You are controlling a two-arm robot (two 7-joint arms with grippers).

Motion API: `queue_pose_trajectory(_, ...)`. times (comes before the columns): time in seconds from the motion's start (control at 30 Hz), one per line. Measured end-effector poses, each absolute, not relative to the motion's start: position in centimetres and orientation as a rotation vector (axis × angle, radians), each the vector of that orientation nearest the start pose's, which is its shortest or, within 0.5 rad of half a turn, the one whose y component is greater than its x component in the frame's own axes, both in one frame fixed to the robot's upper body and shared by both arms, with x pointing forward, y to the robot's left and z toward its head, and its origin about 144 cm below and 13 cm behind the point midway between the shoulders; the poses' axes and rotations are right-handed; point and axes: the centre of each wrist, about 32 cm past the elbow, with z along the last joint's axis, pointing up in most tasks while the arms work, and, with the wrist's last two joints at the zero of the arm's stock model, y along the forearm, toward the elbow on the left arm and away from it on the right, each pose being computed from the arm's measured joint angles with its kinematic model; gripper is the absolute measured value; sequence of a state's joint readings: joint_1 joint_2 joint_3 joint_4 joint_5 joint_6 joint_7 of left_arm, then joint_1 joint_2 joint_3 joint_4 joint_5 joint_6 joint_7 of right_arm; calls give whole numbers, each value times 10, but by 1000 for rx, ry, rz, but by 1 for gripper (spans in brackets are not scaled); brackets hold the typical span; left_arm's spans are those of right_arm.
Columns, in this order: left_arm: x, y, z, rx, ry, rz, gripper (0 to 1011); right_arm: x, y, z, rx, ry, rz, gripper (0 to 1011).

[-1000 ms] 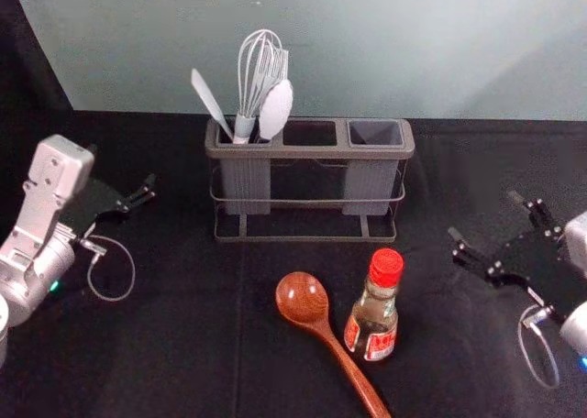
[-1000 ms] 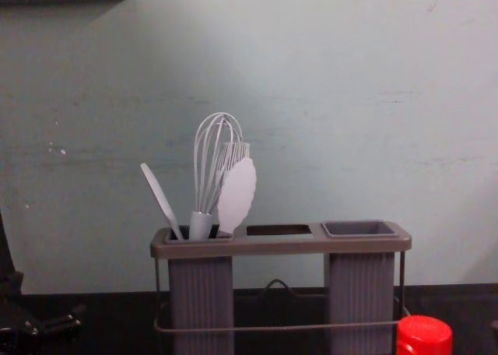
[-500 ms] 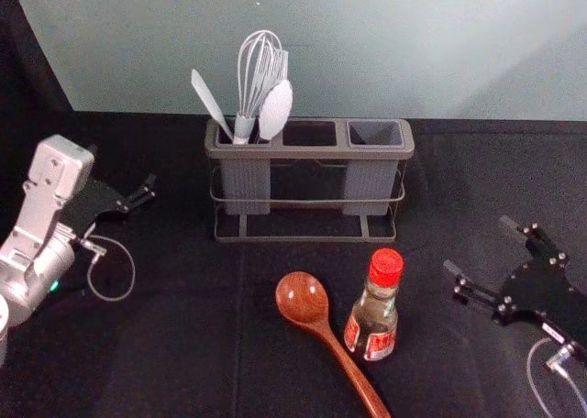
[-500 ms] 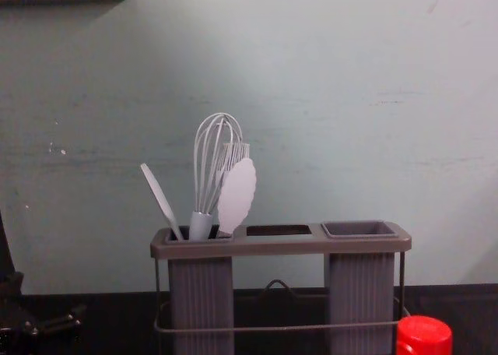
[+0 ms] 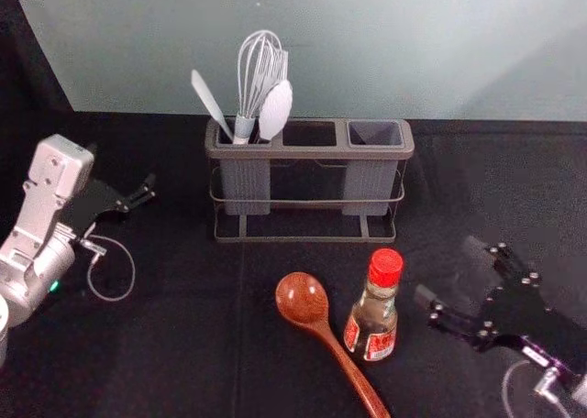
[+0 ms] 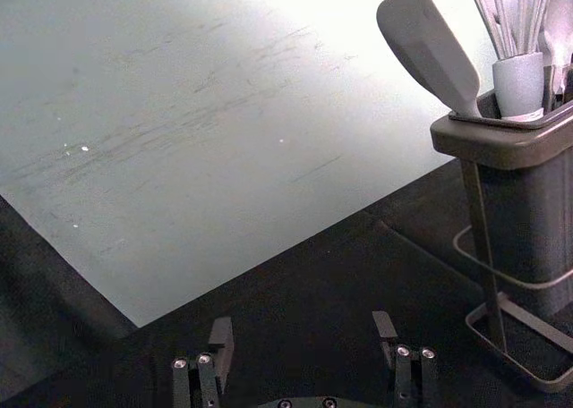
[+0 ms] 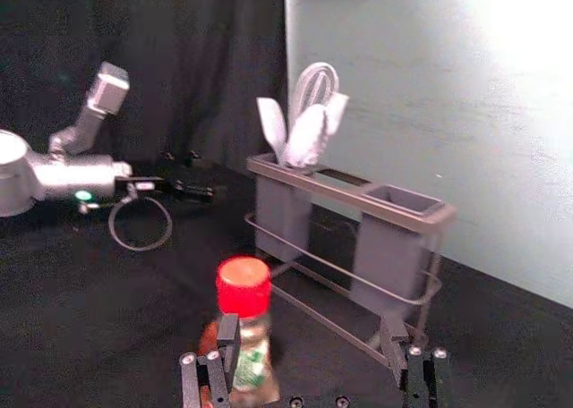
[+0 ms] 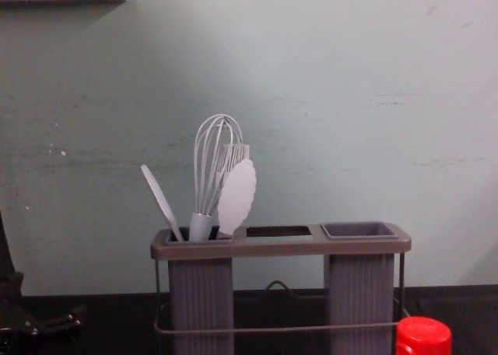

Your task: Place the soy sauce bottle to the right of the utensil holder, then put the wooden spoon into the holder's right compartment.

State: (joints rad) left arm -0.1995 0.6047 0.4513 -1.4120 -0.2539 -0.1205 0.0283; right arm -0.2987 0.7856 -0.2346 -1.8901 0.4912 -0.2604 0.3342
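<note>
The soy sauce bottle (image 5: 372, 313), red-capped, stands upright in front of the utensil holder (image 5: 310, 152), just right of the wooden spoon (image 5: 303, 298), which lies on the table. The holder's right compartment (image 5: 375, 134) is empty. My right gripper (image 5: 449, 269) is open, to the right of the bottle with a gap between them. In the right wrist view the bottle (image 7: 243, 287) stands near one finger of the right gripper (image 7: 309, 341). My left gripper (image 5: 142, 187) is parked at the left; in its wrist view the left gripper (image 6: 302, 336) stands open around nothing.
White utensils, including a whisk (image 5: 260, 70), stand in the holder's left compartment. A pale wall (image 5: 440, 51) rises behind the holder. Black cloth (image 5: 183, 345) covers the table.
The right gripper has moved left toward the bottle, staying open. The left arm, bottle, spoon and holder have kept their places.
</note>
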Motion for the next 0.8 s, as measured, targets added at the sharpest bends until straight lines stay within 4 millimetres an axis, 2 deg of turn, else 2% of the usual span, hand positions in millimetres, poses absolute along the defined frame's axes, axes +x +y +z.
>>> queue_pose_trajectory(0.47,489,310,1140,304,-285,1248,1011,383,-280,1158,-2,-107,-747,1003)
queue_pose_trajectory(0.8,489,310,1140,304,-285,1248,1011,394,-263,1150,12,-108,-747,1003)
